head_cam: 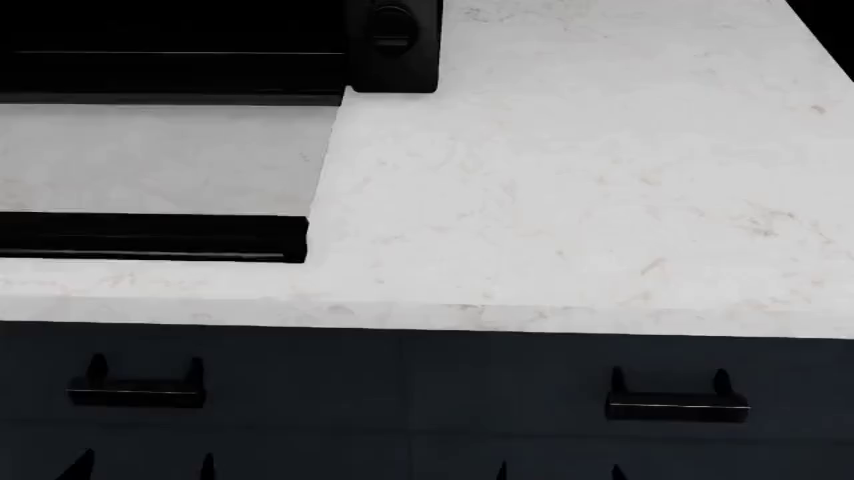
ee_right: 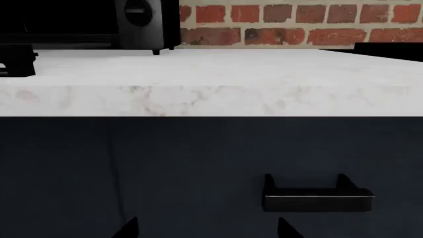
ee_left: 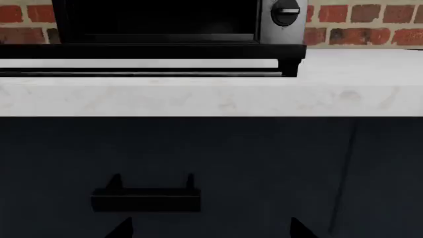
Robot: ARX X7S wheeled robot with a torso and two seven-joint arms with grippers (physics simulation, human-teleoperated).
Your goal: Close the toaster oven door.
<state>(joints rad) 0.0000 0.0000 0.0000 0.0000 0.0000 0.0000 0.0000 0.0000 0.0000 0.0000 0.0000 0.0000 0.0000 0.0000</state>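
Both grippers sit low in front of the cabinet, below the counter edge. Only the dark fingertips show: the left gripper (ee_left: 210, 229) as two tips at the bottom of its wrist view, the right gripper (ee_right: 207, 229) likewise. On each the tips stand well apart, so I read both as spread wide, and neither has hold of anything.

The toaster oven (head_cam: 200, 45) stands at the back of the white countertop (head_cam: 574, 200), on my left side, with a round knob (ee_left: 286, 12) on its side panel. The toaster oven door (head_cam: 160, 160) is folded fully down, lying flat over the counter, its glass letting the marble show through. Its bar handle (head_cam: 147, 236) runs along the near edge, just inside the counter's front lip.

The left arm is the one lined up with the door, so I would use it. It must rise clear of the drawer handle (ee_left: 145, 200) and the counter lip first — coming straight forward would jam it against the cabinet front. Then I would slip the fingers under the bar near its middle and lift in an arc about the hinge at the oven's base, pushing the door upright until it seats. A grip is hardly needed, I think — a steady push from below should do.
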